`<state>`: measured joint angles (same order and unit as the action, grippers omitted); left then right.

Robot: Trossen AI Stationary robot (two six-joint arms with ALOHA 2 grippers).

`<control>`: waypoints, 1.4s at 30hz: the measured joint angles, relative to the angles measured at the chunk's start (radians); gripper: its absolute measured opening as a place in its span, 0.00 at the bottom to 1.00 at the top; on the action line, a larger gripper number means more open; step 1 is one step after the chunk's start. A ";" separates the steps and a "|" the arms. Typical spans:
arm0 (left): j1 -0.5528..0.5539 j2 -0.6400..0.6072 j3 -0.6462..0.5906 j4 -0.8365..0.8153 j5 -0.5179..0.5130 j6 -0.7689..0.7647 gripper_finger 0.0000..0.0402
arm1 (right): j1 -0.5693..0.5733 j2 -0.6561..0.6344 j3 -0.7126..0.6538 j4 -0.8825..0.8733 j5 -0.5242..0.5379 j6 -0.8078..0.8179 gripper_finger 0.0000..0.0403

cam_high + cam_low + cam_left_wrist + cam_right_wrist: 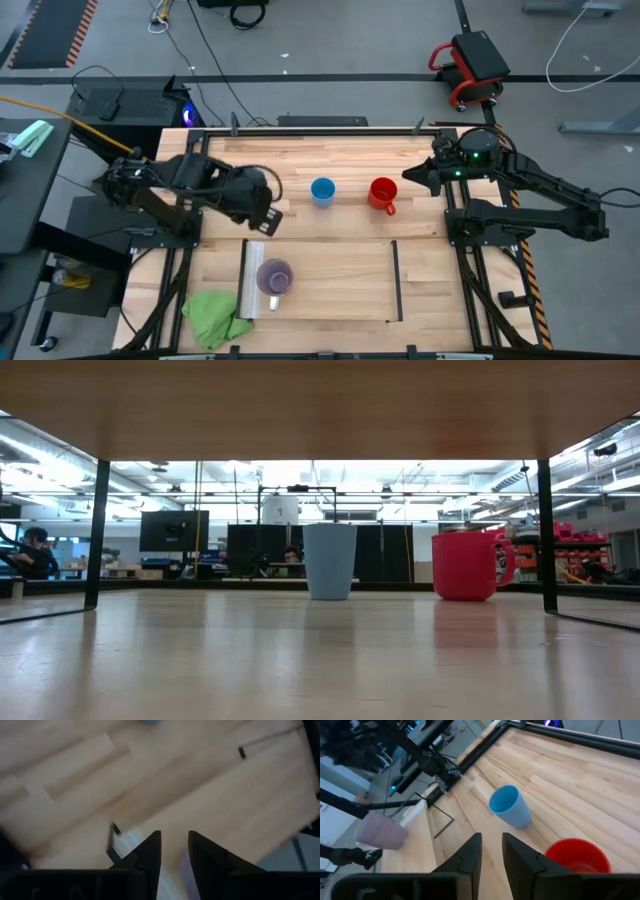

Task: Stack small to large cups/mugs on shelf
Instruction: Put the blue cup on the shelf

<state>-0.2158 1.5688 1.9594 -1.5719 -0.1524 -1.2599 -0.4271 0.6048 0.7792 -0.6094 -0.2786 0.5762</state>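
Your purple mug on shelf, blue mug and red mug on table, left hand and right hand both empty, narrow gap.

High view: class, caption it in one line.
Purple mug on the shelf; blue mug and red mug wait on the table.

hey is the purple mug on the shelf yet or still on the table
On the shelf. The high view shows the purple mug standing upright on the light-wood panel, near its silvery strip end, with neither gripper holding it.

Grey floor, bright ceiling lights, dark monitors
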 joint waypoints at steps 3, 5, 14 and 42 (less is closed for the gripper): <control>0.048 0.000 0.000 0.001 -0.038 0.099 0.26 | 0.000 0.024 0.000 0.008 -0.012 0.007 0.21; 0.083 0.000 0.000 0.001 -0.054 0.168 0.26 | 0.000 0.047 0.000 0.008 -0.016 0.009 0.21; 0.297 0.001 0.000 0.001 -0.158 0.469 0.23 | 0.000 0.229 0.171 0.027 0.002 -0.023 0.21; 0.895 -0.204 -0.613 0.276 0.067 1.089 0.21 | 0.018 0.989 0.884 -0.445 0.223 -0.101 0.21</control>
<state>0.6790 1.3648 1.3461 -1.2960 -0.0856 -0.1714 -0.4090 1.5936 1.6634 -1.0542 -0.0552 0.4751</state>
